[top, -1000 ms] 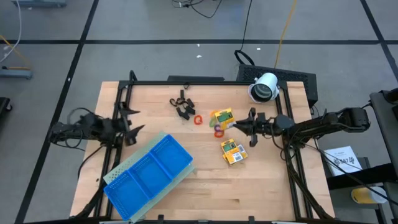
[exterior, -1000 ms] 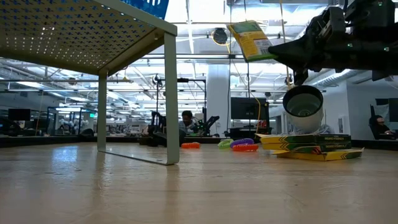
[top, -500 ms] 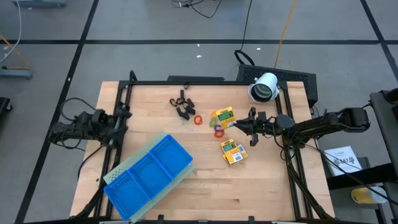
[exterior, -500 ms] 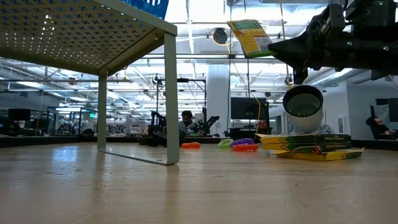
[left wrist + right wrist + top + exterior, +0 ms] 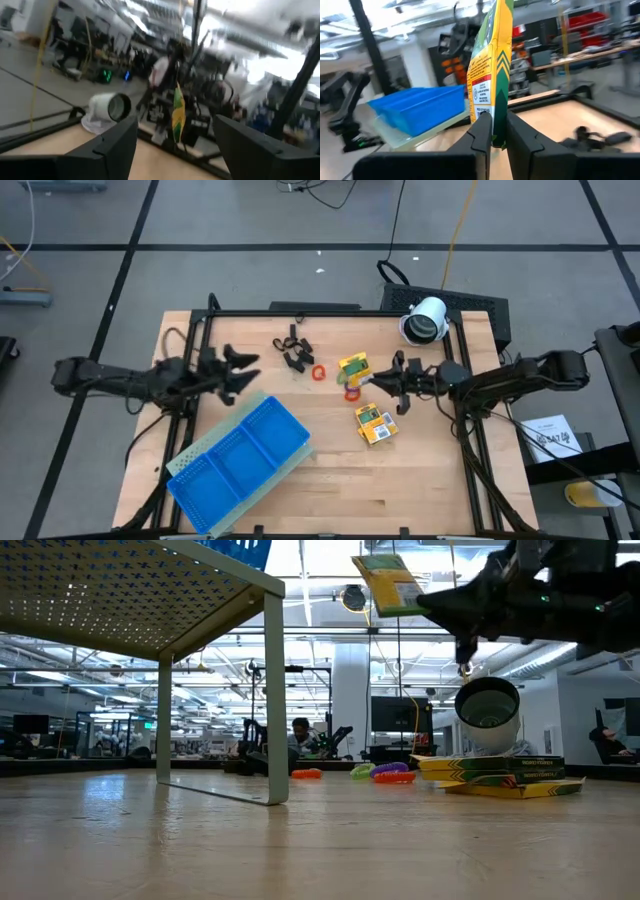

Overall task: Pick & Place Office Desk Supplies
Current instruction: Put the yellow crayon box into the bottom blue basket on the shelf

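Note:
My right gripper hangs over the table's right half, shut on a yellow printed pack, which the low view shows high above the wood. A second yellow pack lies flat on the table. Two red rings and the black clips rest on the wood. My left gripper is open above the table's left part, just beyond the far corner of the blue tray. Nothing is between its fingers. My right gripper pinches the pack's lower edge between its two fingers. The fingers come nearly level from the table's right side, tipped slightly up. The pack stands on edge above the fingertips, a little tilted and lifted clear of the table.
A white cylindrical device lies at the far right corner. The tray sits slanted at the near left. A black frame runs round the table's edges. Bare wood lies at the near right.
My left gripper has swung out from the table's left edge toward the middle, keeping about the same height and rolling about its own line, and has stayed open. My right gripper has lifted the yellow pack slightly higher, still shut on it.

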Tool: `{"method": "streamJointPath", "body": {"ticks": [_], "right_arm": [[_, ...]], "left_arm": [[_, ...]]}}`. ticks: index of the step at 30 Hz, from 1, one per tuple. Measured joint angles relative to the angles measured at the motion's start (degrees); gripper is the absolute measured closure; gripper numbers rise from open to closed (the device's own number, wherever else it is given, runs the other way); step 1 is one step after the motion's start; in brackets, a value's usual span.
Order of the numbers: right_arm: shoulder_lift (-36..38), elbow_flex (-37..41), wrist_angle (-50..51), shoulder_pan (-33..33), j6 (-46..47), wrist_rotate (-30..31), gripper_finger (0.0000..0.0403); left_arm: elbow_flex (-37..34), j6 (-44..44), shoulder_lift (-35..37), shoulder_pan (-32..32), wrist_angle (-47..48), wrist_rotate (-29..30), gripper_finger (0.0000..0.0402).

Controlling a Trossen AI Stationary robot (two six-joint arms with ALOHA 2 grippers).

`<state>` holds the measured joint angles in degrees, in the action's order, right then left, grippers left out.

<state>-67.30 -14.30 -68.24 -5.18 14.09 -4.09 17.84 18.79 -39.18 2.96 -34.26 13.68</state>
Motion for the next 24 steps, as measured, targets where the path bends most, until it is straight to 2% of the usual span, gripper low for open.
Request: {"method": "streamJointPath", "body": {"ticks": [9,17,24], "right_arm": [[-8.5,-6.0,-0.1,3.2,-2.8,-0.7,0.0374],[-9.1,-6.9,-0.8,5.1,-3.3,-0.7,0.0372],[-9.1,-6.8,-1.2,5.4,-4.2,-0.7,0.0377]], "left_arm": [[21.6,-2.1,-24.9,0.0,2.7,-14.6,0.0133],[34.6,-2.5,-38.7,0.0,8.6,-15.2,0.0133],[37.9,-3.9,-44.0,-0.3,8.9,-15.0,0.0133]]}}
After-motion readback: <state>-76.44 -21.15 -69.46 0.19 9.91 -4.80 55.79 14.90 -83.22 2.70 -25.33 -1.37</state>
